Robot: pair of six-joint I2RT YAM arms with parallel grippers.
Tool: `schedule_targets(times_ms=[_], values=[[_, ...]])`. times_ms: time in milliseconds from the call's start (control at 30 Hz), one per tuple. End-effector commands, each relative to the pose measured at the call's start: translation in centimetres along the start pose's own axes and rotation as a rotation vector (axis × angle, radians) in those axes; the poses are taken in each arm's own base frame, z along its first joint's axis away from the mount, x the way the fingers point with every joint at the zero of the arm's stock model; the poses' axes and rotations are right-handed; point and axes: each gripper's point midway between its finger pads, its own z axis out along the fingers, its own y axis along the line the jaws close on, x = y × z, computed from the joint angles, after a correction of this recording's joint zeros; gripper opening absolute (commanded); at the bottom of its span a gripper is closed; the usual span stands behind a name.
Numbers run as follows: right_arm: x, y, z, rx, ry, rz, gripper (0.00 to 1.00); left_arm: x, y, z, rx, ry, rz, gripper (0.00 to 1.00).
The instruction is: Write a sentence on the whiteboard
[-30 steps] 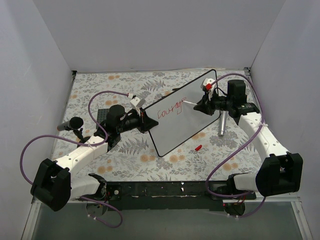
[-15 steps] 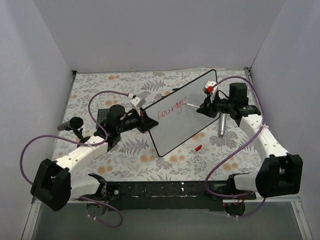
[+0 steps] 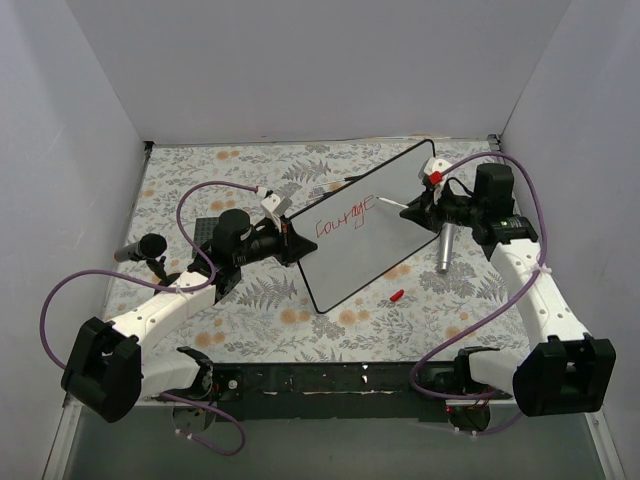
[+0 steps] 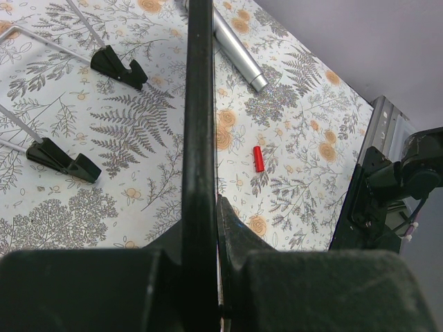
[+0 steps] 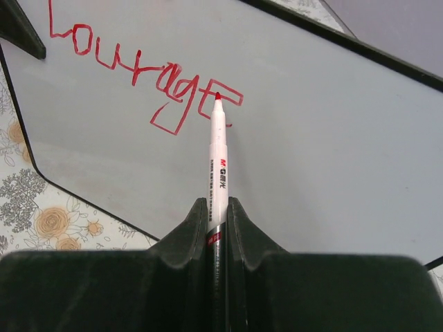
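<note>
Open floor in front, crowded on the right

The floral table (image 3: 260,325) gives passage between the arm bases and the whiteboard (image 3: 370,250), which bars the middle. The left gripper (image 3: 292,243) clamps its left edge. The right gripper (image 3: 418,208) holds a marker (image 3: 390,203) over it, with a silver cylinder (image 3: 442,252) and a red cap (image 3: 397,296) just beside.

Bench (image 3: 250,320), floral-patterned top. Bearing: whiteboard (image 3: 370,255) on black feet (image 4: 118,66). Red cap (image 3: 396,296) just beside it; silver cylinder (image 3: 443,255) to its right.

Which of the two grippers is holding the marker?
The right gripper: its jaws clamp the white, red-tipped marker. The left gripper pinches the rim of the whiteboard instead.
</note>
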Motion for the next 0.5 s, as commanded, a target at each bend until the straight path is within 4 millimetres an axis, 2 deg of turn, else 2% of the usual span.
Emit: schedule_targets(times_ms=[0,200,467], values=[[-2.1,-0.8,-1.4,0.034,-0.062,-0.04,0.01,-0.7,-1.0,0.0,0.044,0.003,0.068,0.0],[-1.4,-1.1,-2.5,0.047,-0.094,-0.02,0.01,-0.7,-1.0,-0.2,0.04,0.008,0.075,0.0],[-0.6,0.2,-2.5,0.015,-0.1,-0.01,0.01,-1.0,-1.2,-0.3,0.038,0.013,0.084,0.0]])
